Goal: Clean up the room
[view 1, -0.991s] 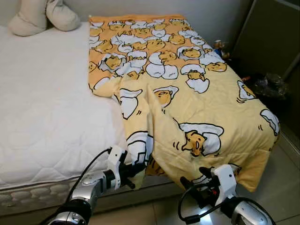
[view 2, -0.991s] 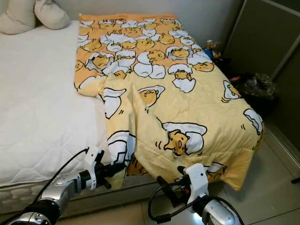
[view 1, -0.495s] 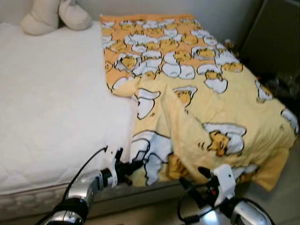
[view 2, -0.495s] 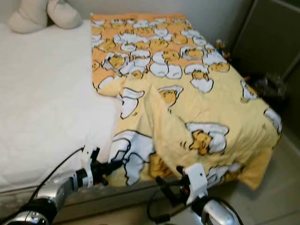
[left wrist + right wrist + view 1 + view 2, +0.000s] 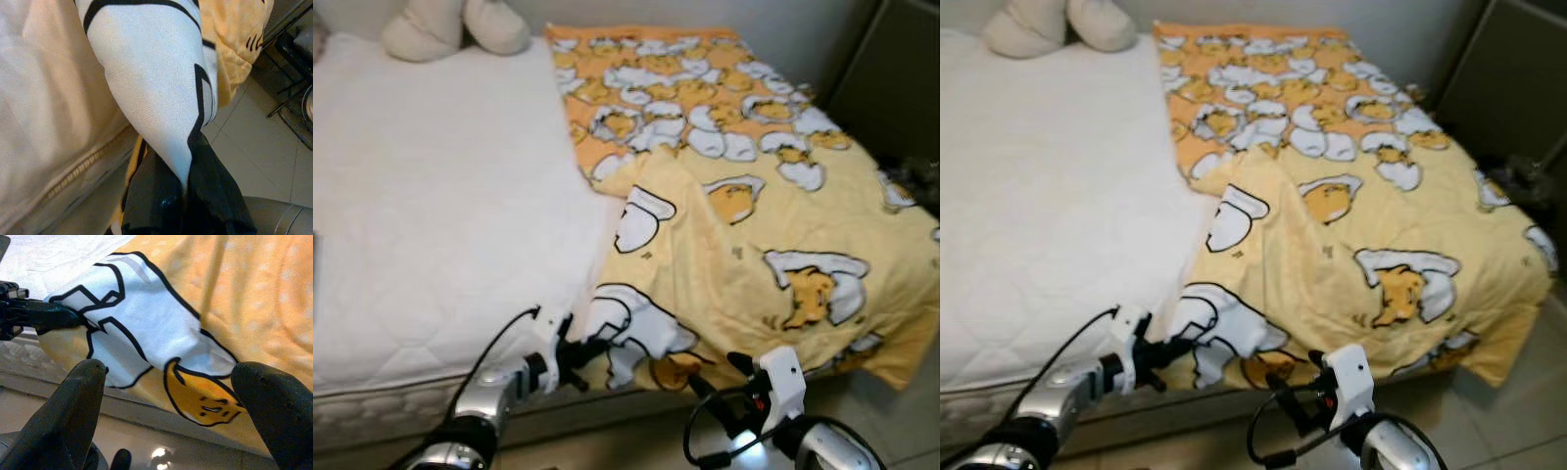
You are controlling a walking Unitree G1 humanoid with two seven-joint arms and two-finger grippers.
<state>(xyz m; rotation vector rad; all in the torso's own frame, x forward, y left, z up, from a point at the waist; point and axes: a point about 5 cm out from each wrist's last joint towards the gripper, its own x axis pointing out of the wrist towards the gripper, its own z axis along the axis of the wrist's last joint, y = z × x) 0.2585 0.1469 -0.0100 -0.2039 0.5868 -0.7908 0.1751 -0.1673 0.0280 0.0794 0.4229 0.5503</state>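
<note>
A: At the foot of the bed [image 5: 431, 225], what are your 2 grippers doing?

B: Your left gripper [image 5: 579, 354] is pinched tight on the blanket [image 5: 754, 225], right at its near corner by the mattress edge. In the left wrist view you see a white, black-lined fold of the blanket squeezed between the black fingers [image 5: 205, 196].

A: And the right one?

B: Your right gripper [image 5: 715, 382] hangs just below the blanket's near edge, over the tiled floor [image 5: 1518, 411]. Its 2 fingers [image 5: 73, 406] are spread wide with nothing between them.

A: Where does the blanket lie?

B: It covers the right side of the bed, yellow with an egg cartoon print, its near edge drooping over the foot. The left side is bare white mattress. Farther back, 2 pillows [image 5: 455, 24] sit at the head.
</note>
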